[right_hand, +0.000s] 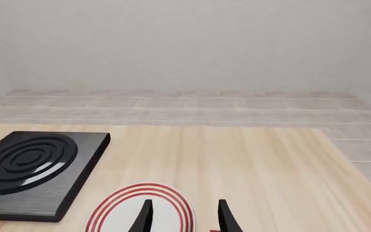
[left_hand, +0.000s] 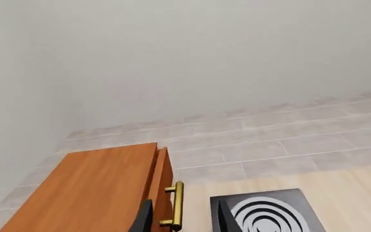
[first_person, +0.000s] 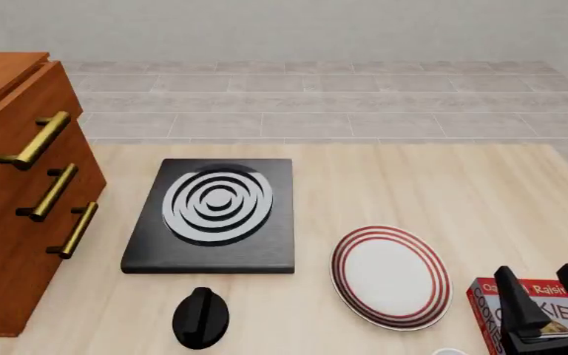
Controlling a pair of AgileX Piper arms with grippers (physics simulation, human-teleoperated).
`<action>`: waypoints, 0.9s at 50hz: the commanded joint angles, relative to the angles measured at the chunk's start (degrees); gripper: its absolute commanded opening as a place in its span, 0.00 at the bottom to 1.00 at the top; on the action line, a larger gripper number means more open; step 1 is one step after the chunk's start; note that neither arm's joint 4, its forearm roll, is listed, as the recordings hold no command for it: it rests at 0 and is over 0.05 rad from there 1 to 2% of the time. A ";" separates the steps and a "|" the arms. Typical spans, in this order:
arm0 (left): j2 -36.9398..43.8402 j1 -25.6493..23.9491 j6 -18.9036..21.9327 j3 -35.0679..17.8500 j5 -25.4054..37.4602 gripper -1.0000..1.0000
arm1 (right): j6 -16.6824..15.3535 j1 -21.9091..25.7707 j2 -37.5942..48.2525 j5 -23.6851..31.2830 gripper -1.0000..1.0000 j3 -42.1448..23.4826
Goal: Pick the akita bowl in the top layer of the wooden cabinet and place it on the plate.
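In the left wrist view, the left claw (left_hand: 182,220) has its fingers apart in front of the top drawer's brass handle (left_hand: 177,205) on the wooden cabinet (left_hand: 92,191), with the black stove (left_hand: 269,211) beside it. In the front view, the cabinet (first_person: 12,185) stands at the worktop's left edge with all three drawers closed, so the bowl cannot be seen; the top drawer (first_person: 29,118) shows only its front. The plate (first_person: 390,276) lies empty near the front edge, between a black knob (first_person: 201,318) and a cookie box (first_person: 526,314). The right claw (first_person: 549,299) hangs over that box, fingers apart. In the right wrist view, the right claw (right_hand: 184,217) is spread to the right of the plate (right_hand: 140,212).

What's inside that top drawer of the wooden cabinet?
Nothing inside shows. The top drawer of the wooden cabinet looks nearly shut, so only its front and brass handle are visible. Any contents are hidden; no bowl appears anywhere on the table.
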 commanded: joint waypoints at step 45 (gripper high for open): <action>23.20 2.75 1.64 -24.84 27.00 1.00 | 1.38 -0.28 -0.96 0.55 1.00 0.00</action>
